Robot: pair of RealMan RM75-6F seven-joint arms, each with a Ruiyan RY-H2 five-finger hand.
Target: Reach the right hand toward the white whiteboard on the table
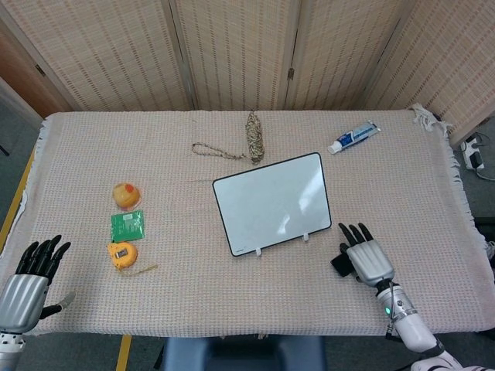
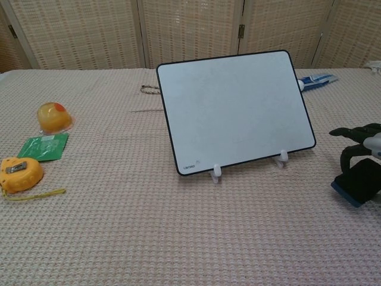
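The white whiteboard (image 1: 272,202) with a dark rim leans back on two small white feet mid-table; in the chest view the whiteboard (image 2: 235,110) faces me. My right hand (image 1: 365,259) lies just right of its lower right corner, fingers partly bent and apart, pointing up the table. Beneath its fingers is a black eraser (image 1: 339,265). In the chest view the right hand (image 2: 362,143) shows at the right edge, fingers (image 2: 347,157) arched over the tilted eraser (image 2: 357,182) and touching it. My left hand (image 1: 29,284) hovers at the near left corner, fingers spread, holding nothing.
A yellow tape measure (image 1: 123,255), a green packet (image 1: 128,225) and an orange-yellow toy (image 1: 127,195) lie in a column at the left. A braided rope (image 1: 247,139) and a toothpaste tube (image 1: 353,137) lie behind the board. Folding screens stand behind the table.
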